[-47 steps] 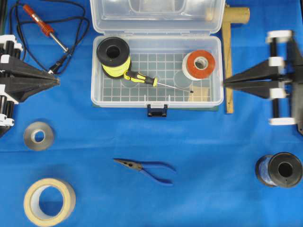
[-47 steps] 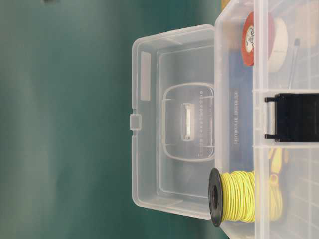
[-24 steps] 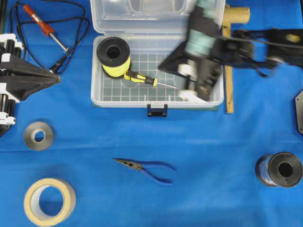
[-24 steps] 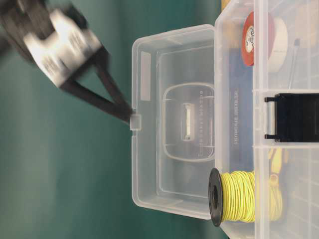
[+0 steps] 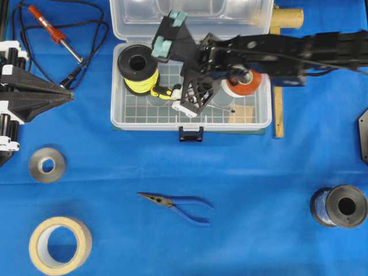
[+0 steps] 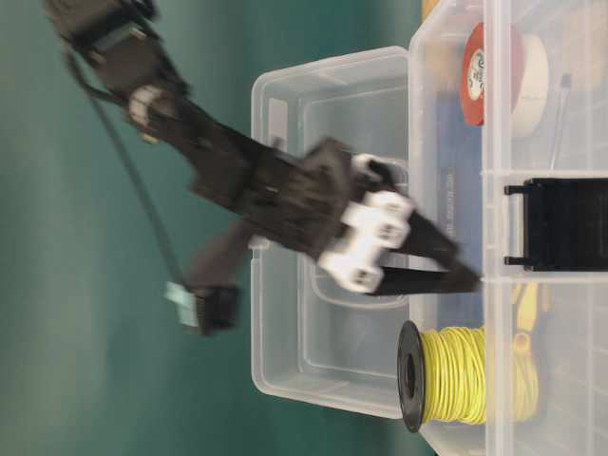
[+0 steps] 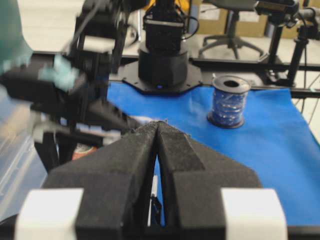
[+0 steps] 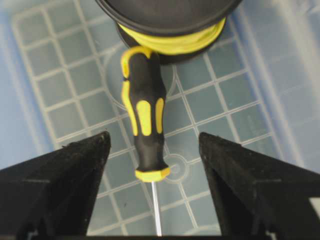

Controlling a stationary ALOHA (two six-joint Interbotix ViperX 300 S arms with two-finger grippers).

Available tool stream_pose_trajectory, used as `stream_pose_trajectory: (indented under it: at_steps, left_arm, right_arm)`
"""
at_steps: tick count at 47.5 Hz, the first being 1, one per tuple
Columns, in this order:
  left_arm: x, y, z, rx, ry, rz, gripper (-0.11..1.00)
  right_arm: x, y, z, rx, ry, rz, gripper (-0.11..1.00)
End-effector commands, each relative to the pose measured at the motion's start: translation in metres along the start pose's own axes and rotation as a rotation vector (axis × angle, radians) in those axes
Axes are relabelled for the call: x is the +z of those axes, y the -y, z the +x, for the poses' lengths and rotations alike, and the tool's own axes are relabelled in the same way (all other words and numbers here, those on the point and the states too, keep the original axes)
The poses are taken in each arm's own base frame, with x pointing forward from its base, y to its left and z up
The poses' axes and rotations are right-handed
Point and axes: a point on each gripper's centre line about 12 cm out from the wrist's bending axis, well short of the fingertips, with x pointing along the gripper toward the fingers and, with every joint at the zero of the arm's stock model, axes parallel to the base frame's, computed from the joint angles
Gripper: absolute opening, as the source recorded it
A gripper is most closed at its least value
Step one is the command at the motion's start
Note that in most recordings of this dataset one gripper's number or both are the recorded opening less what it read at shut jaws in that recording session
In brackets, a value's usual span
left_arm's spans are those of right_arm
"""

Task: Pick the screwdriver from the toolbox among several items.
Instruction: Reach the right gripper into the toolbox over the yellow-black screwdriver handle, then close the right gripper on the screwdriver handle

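The screwdriver (image 5: 161, 92) lies on the grid floor of the open clear toolbox (image 5: 117, 109), its yellow-and-black handle (image 8: 145, 115) against the yellow wire spool (image 5: 137, 66). My right gripper (image 5: 191, 100) reaches in over it, open, one finger on each side of the handle's front end (image 8: 155, 137) without touching it. It also shows at table level (image 6: 465, 275). The orange-red tape roll (image 5: 248, 85) and the wooden block (image 5: 242, 115) sit at the box's right end. My left gripper (image 5: 66, 95) is shut and empty at the left edge (image 7: 158, 125).
Outside the box lie a soldering iron (image 5: 52, 31) with its cord, blue-handled pliers (image 5: 179, 204), a grey tape roll (image 5: 47, 165), a tan tape roll (image 5: 60, 244), a blue wire spool (image 5: 339, 207) and a wooden piece (image 5: 279, 69). The lid (image 6: 328, 228) stands open behind.
My right arm has swung in from the right side, over the tape roll, and come down with open jaws over the screwdriver handle. The left arm has not moved.
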Motion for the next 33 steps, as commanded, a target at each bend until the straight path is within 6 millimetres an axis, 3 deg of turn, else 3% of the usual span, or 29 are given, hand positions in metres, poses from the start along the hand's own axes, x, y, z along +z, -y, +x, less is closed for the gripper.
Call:
stream_pose_trajectory:
  at_steps: [1, 15, 19, 24, 33]
  left_arm:
    - [0.002, 0.0, 0.002, 0.002, 0.006, 0.0, 0.0]
    - [-0.003, 0.0, 0.001, 0.002, -0.005, 0.0, 0.0]
    - [-0.004, 0.0, 0.0, 0.002, -0.005, -0.001, 0.0]
    - [-0.004, 0.0, -0.001, 0.002, -0.005, -0.001, 0.0]
    - [-0.003, 0.0, -0.001, 0.002, 0.0, -0.001, 0.0]
  right_arm:
    - [0.01, -0.002, 0.0, 0.007, 0.022, 0.01, 0.71]
    - [0.004, 0.0, 0.035, -0.014, -0.034, 0.009, 0.7]
    - [0.004, 0.0, 0.035, -0.014, -0.037, 0.011, 0.6]
    - [0.004, 0.0, 0.031, -0.021, -0.059, 0.013, 0.31]
    - [0.012, -0.005, 0.001, -0.017, -0.053, 0.016, 0.28]
